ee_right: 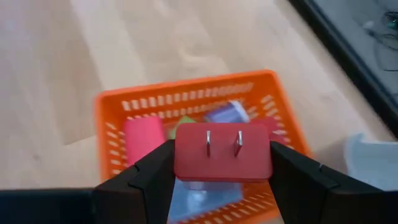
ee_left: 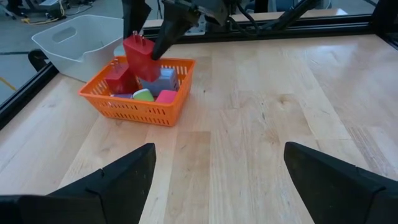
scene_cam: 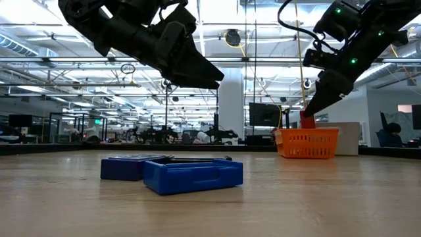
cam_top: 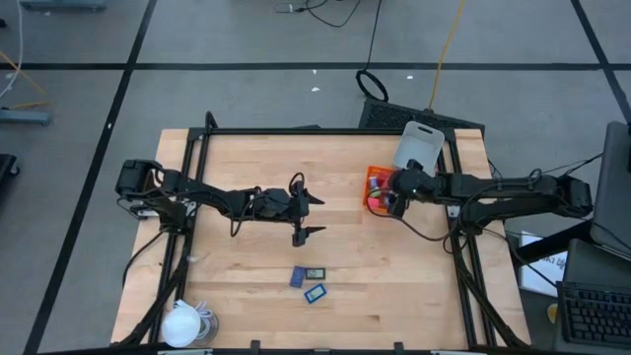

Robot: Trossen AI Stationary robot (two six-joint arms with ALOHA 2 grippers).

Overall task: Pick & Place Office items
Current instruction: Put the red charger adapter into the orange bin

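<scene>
My right gripper (cam_top: pixel 392 194) hangs over the orange basket (cam_top: pixel 376 187) at the table's far right and is shut on a red block with two metal prongs (ee_right: pixel 222 152). The basket holds more red, pink, green and pale blue pieces (ee_left: pixel 149 90). Two flat blue pieces (cam_top: pixel 301 276) (cam_top: pixel 315 293) lie flat on the wood near the table's near edge; the low view shows them close up (scene_cam: pixel 192 176). My left gripper (cam_top: pixel 317 216) is open above the table's middle, above and beyond the blue pieces, touching nothing. My right gripper pinches the red block by its two opposite side faces (ee_right: pixel 180 155), one finger (ee_right: pixel 149 177) on each side. The fingers come from above, slanting down. The block is lifted clear above the basket (ee_left: pixel 140 56), its pronged face (ee_right: pixel 222 142) turned toward the wrist camera.
A white bin (cam_top: pixel 422 145) stands just beyond the basket at the far right. A white round lump with a cord (cam_top: pixel 183 323) sits at the near left corner. A black frame (cam_top: pixel 296 130) borders the table. Bare wood lies between the blue pieces and the basket.
</scene>
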